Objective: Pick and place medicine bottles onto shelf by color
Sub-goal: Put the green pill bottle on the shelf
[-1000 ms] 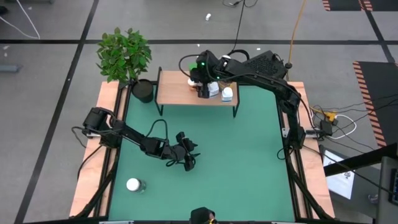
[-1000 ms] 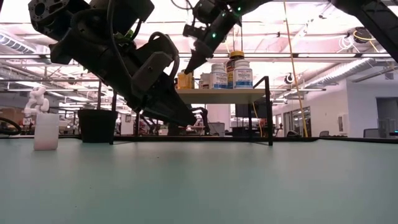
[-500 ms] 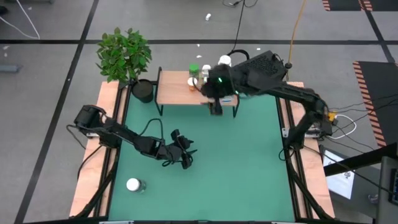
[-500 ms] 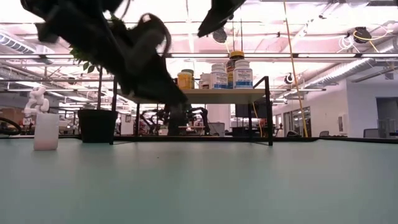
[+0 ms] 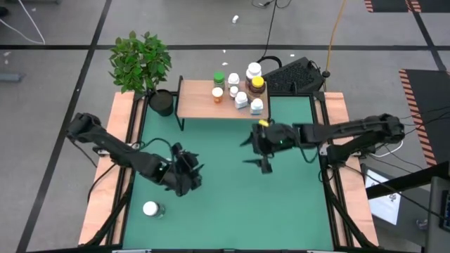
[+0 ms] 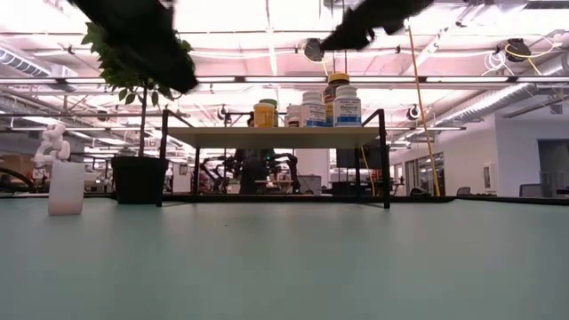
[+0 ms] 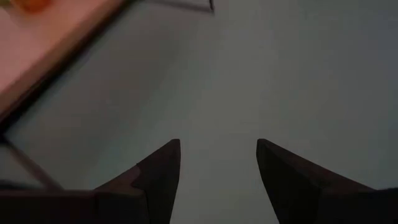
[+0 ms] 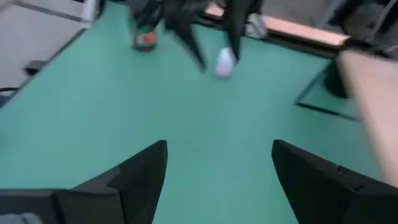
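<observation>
I see left gripper [image 5: 184, 176] wide, empty | right gripper [image 5: 264, 146] wide, empty | round bottles clustered on light-wood shelf [image 5: 197, 105] | white bottle [image 5: 150, 209] on matte green surface [image 5: 281, 204]

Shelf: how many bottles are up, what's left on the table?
Done: about seven bottles stand clustered on the shelf, including a green-capped one and an amber one with a yellow cap. In hand: nothing; the right claw and left claw are both open over the mat. Left: two bottles near the left claw.
</observation>
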Controlling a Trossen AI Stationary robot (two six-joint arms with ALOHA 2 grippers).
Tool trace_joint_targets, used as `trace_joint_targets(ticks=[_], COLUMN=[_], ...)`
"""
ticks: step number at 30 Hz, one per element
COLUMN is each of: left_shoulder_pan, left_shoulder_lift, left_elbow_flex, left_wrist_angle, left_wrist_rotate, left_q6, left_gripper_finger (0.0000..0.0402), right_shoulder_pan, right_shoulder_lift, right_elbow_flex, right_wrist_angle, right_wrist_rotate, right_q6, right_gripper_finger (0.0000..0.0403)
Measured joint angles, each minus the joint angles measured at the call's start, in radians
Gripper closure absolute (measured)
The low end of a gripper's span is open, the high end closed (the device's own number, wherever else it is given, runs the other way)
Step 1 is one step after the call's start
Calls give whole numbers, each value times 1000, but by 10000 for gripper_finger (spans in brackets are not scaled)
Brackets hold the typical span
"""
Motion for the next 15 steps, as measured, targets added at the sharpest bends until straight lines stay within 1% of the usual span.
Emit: trace_joint_targets(ticks=[3,6,9,11,15], left_shoulder_pan=[-37,-84,-139,-176,-242], left_shoulder_lift=[-2,-2,-2,-2,-5], left_elbow_flex=[86,154,196,210,218], left_wrist_angle=[-148,-291,-362,-374,-377], left_wrist_rotate=[124,258,378,462,567], left_q6=[-79,-189,-314,-393,-630], left_gripper_finger=[190,190,190,190,190], right_shoulder_pan=[49,95,137,162,188], right_shoulder_lift=[-12,-11,-2,-1,-1], right_elbow_flex=[-97,-202,-313,-386,-512], right_wrist_angle=[53,193,377,499,726], right_wrist_rotate=[0,0,0,-1,-1], right_q6=[50,89,117,132,182], right_gripper_finger=[121,121,121,122,122])
